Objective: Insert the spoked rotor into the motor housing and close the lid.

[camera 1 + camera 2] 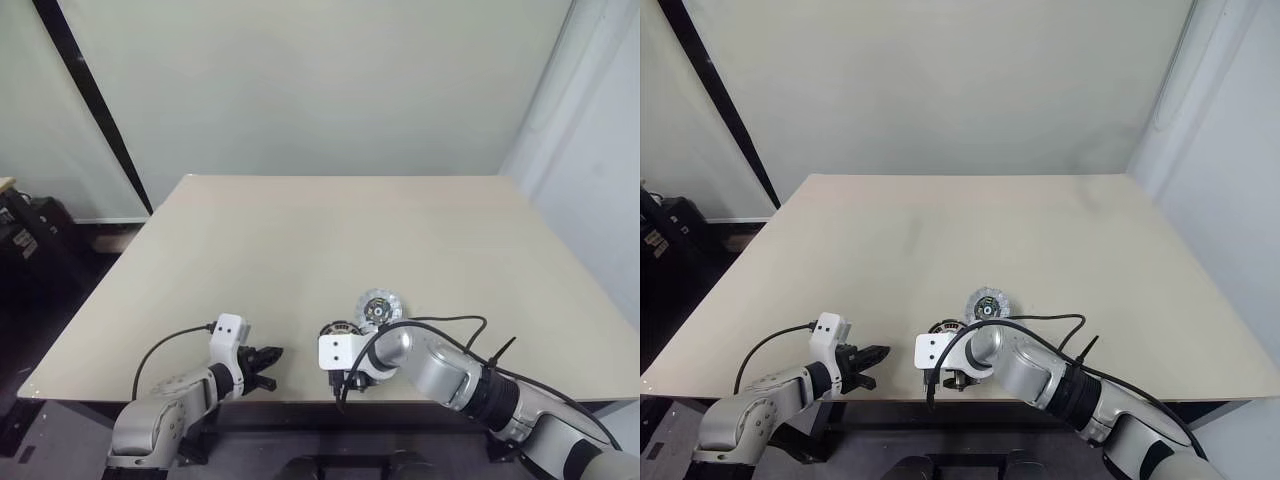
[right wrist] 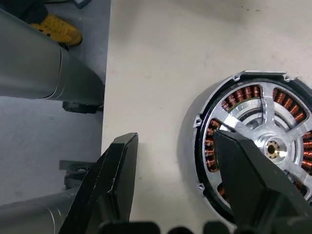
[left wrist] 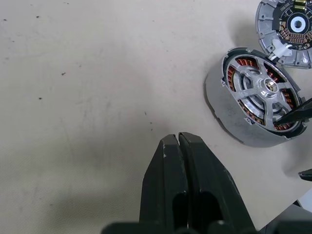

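Observation:
The motor housing (image 3: 222, 105) sits on the table near its front edge, copper windings showing around its inside. The silvery spoked rotor (image 3: 265, 87) lies inside it, hub centred. The lid (image 3: 287, 29), a grey disc with a dark ring face, lies flat right beside the housing, on its far side (image 1: 378, 307). My right gripper (image 2: 175, 141) hangs open over the housing's edge. One finger (image 2: 243, 165) is above the rotor and windings, the other (image 2: 114, 175) is above bare table beside it. My left gripper (image 3: 178, 141) rests shut with nothing in it, to the left of the housing.
The beige table (image 1: 330, 240) stretches wide behind the parts. Its front edge (image 2: 108, 73) runs close beside the housing, with grey floor below. A yellow shoe (image 2: 53, 29) shows on that floor. A black cable (image 1: 450, 322) loops over my right arm.

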Controlling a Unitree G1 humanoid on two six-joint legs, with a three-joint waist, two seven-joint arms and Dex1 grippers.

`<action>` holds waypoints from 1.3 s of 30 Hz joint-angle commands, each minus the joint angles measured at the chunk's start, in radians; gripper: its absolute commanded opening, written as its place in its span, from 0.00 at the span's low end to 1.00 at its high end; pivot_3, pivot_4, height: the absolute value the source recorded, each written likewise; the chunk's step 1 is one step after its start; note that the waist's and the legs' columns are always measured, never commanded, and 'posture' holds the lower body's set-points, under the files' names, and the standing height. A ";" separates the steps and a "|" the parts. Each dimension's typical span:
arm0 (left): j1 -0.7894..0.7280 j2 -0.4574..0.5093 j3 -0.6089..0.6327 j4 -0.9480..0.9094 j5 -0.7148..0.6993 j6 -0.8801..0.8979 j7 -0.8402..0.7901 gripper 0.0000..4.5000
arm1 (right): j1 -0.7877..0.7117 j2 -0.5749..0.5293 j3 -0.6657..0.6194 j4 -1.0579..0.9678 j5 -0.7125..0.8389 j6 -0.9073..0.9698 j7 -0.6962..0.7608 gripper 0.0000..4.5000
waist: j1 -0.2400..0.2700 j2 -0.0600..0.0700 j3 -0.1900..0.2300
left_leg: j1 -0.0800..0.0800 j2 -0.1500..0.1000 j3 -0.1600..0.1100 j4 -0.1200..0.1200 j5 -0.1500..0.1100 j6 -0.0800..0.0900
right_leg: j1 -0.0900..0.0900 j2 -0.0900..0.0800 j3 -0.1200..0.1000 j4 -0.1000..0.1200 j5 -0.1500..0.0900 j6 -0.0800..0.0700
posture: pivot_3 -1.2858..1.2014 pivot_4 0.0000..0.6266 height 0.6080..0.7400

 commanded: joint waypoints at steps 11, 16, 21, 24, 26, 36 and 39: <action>-0.012 0.005 0.003 -0.034 -0.002 -0.008 -0.006 0.00 | 0.039 0.055 -0.094 0.057 -0.026 -0.025 -0.092 0.02 | -0.002 0.000 0.000 | 0.002 0.001 0.001 0.000 0.000 -0.001 | 0.000 0.000 0.000 0.001 0.000 0.000 | 0.52 0.00 1.00; -0.014 0.003 0.003 -0.030 0.000 -0.011 -0.005 0.00 | 0.082 0.147 -0.185 -0.008 0.053 0.137 -0.095 0.02 | -0.001 0.000 0.000 | 0.002 0.001 -0.001 0.001 -0.001 -0.002 | 0.000 0.001 0.000 0.002 0.000 0.000 | 0.52 0.00 1.00; -0.018 0.000 0.002 -0.024 0.002 -0.014 -0.003 0.00 | 0.101 0.233 -0.251 -0.053 0.106 0.307 -0.141 0.02 | 0.000 0.000 0.000 | 0.001 0.001 0.000 0.000 0.000 0.000 | -0.001 0.001 0.000 0.002 0.000 0.000 | 0.52 0.00 1.00; -0.020 -0.002 -0.001 -0.021 0.005 -0.016 -0.002 0.00 | 0.112 0.267 -0.261 -0.066 0.125 0.370 -0.176 0.02 | 0.000 0.000 0.000 | 0.000 0.001 0.000 -0.002 -0.001 -0.001 | -0.002 0.001 0.000 0.002 0.000 0.000 | 0.52 0.00 1.00; -0.023 -0.004 -0.002 -0.017 0.007 -0.017 -0.001 0.00 | 0.117 0.284 -0.258 -0.068 0.136 0.406 -0.198 0.02 | 0.000 0.000 0.000 | 0.000 0.001 0.000 -0.005 -0.001 -0.001 | -0.002 0.001 0.000 0.001 0.001 0.001 | 0.52 0.00 1.00; -0.030 -0.016 -0.003 -0.001 0.016 -0.034 0.003 0.00 | 0.110 0.383 -0.283 -0.056 0.202 0.514 -0.294 0.02 | -0.001 0.000 0.000 | 0.001 0.001 0.000 -0.006 -0.001 -0.001 | -0.003 0.001 0.000 0.000 0.000 0.000 | 0.52 0.00 1.00; -0.031 -0.018 -0.003 0.000 0.017 -0.038 0.003 0.00 | 0.089 0.350 -0.242 -0.057 0.215 0.487 -0.284 0.02 | -0.001 0.000 0.000 | 0.001 0.001 0.000 -0.006 -0.001 -0.001 | -0.002 0.001 0.001 0.000 0.000 0.000 | 0.52 0.00 1.00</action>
